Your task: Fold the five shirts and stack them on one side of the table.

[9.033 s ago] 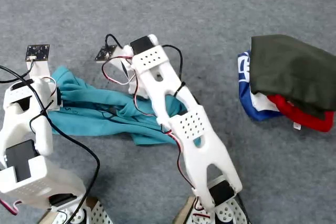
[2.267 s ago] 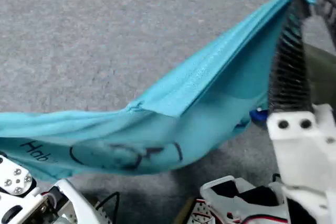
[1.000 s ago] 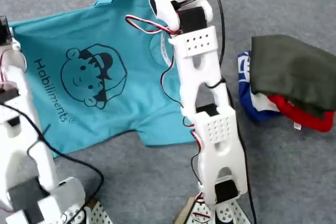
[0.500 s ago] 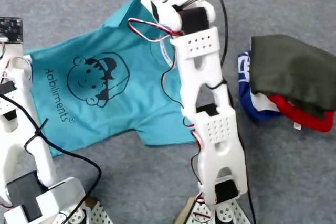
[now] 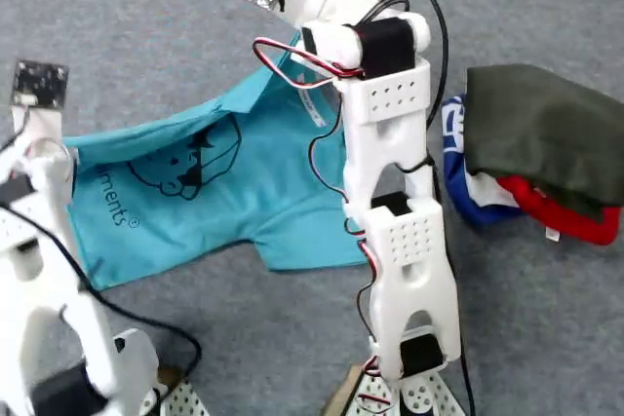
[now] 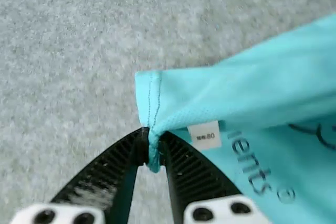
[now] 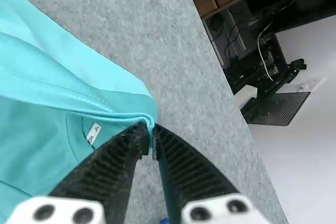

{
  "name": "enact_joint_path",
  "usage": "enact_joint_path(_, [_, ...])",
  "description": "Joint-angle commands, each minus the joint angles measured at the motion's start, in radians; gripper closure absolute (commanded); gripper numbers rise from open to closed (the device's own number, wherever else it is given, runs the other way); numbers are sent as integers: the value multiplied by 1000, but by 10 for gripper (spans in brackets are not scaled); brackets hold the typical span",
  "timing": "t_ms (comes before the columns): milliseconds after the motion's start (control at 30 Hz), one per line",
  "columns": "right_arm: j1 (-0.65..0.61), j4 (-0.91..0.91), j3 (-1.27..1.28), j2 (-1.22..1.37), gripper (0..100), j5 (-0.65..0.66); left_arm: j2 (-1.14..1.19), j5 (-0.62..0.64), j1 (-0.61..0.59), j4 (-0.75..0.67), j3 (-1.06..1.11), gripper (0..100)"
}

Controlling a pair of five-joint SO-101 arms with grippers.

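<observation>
Teal cotton shirt (image 5: 224,192) hangs stretched between two robot arms over a grey felt-covered bench (image 5: 146,56). The left claw (image 6: 151,148) is closed tight on a stitched hem corner, beside a small size label. The right claw (image 7: 148,132) is closed tight on a folded edge near the collar, where a neck tag shows. Both pinch the shirt's far side and hold it raised, while the near side and one short sleeve lie flat on the bench. This two-point hold likely keeps the far edge taut and straight, so that it can be laid over the near half as a lengthwise fold. The shirt's long axis runs across the bench from one arm to the other, slanting away towards the right arm. Its collar end points to the right arm, its hem end to the left arm, and the printed cartoon face looks up. Well apart to the right lies a stack of folded shirts (image 5: 541,133), olive green on top of red and blue.
</observation>
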Motion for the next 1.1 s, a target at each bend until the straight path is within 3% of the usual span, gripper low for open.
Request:
enact_joint_path(0, [25, 18, -30, -104, 997, 9, -177, -23, 6, 0, 124, 981])
enact_joint_path(167, [21, 18, 68, -188, 997, -28, -294, -20, -3, -9, 236, 981])
enact_joint_path(633, [-13, 5, 785, -524, 997, -81, -334, -18, -8, -2, 370, 981])
enact_joint_path(1067, [-65, -164, 1411, -860, 997, -91, -335, -18, -15, 34, 394, 981])
